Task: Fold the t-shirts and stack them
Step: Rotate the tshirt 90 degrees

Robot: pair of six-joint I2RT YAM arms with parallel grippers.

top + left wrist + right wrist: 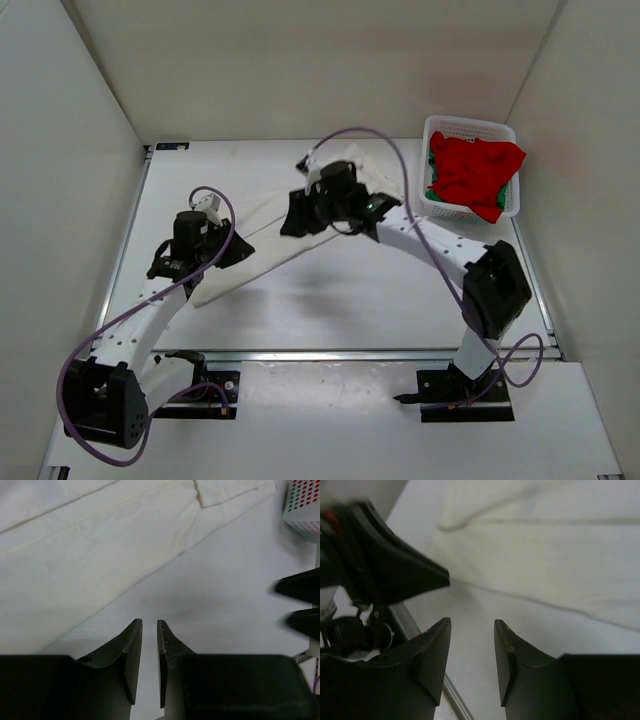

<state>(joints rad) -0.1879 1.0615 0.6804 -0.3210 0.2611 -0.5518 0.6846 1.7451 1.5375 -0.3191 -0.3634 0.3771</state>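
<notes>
The left gripper (149, 630) is seen with its fingers drawn close together, only a narrow slit being left between them, and nothing is held in that slit. Bare table (225, 605) lies beneath its fingertips; the off-white t-shirt (90, 555) is spread flat just ahead of them and to their left, its edge running diagonally across the view. The white perforated basket (302, 505) is glimpsed far ahead to the right of this gripper. The right gripper (472, 630) is held with its jaws clearly parted, and nothing is gripped between them. The same off-white cloth is laid out ahead of it and to its right, with a seam or fold line crossing the fabric; the fingertips do not touch the cloth. From above, the two grippers are found near each other over the long diagonal strip of pale cloth, and the basket is placed well apart from both, beyond the right gripper. In it the red t-shirt (475, 170) is bundled on top, with the green t-shirt (432, 168) showing at its edges.
</notes>
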